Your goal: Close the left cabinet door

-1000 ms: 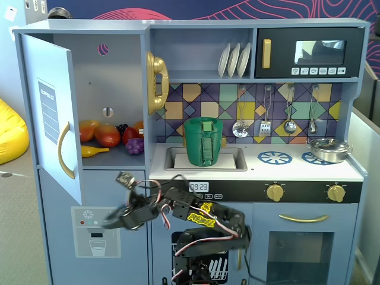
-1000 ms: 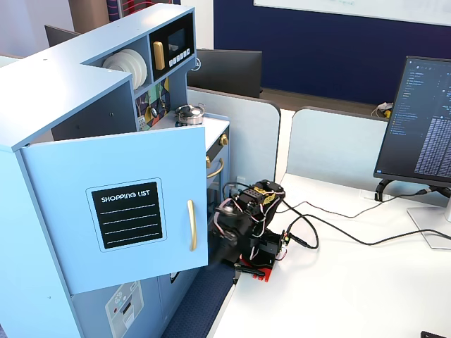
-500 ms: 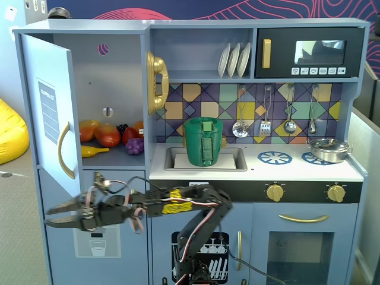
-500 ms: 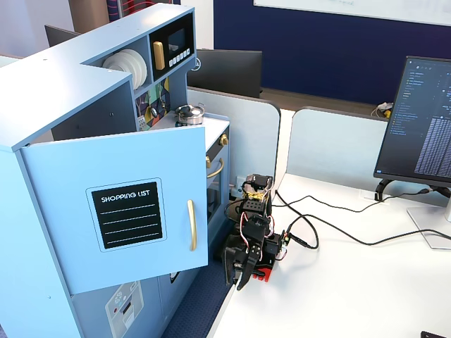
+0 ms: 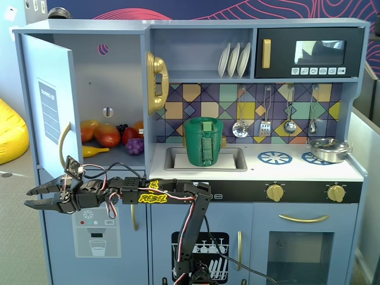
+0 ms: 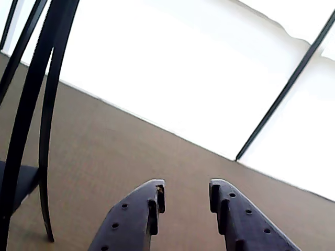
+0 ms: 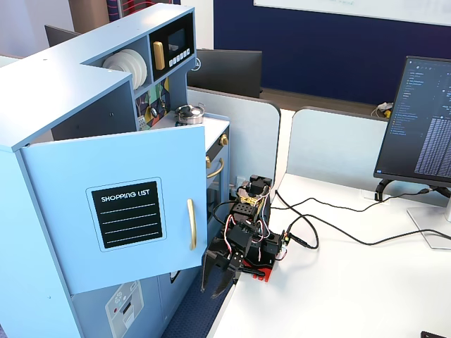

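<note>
The left cabinet door [image 5: 50, 104] is light blue and stands swung wide open. Its outer face shows a black "SHOPPING LIST" panel and a curved gold handle [image 7: 190, 224] on the door [image 7: 113, 211]. My gripper [image 5: 27, 198] is open and empty. It is stretched out sideways, just below and in front of the door's lower edge. From the side, the gripper [image 7: 215, 285] hangs just past the door's free edge, below the handle, apart from it. In the wrist view the gripper [image 6: 187, 191] has nothing between its two dark fingers [image 6: 136, 219], only brown floor and a bright window.
Toy fruit [image 5: 107, 133] lies in the open cabinet. A gold phone [image 5: 157, 83] hangs on the divider. The blue ice-dispenser door [image 5: 98, 234] is below. A green basket [image 5: 203, 142] sits in the sink. Cables [image 7: 331, 225] and a monitor [image 7: 423, 127] are on the white desk. Black chair legs [image 6: 47, 104] stand nearby.
</note>
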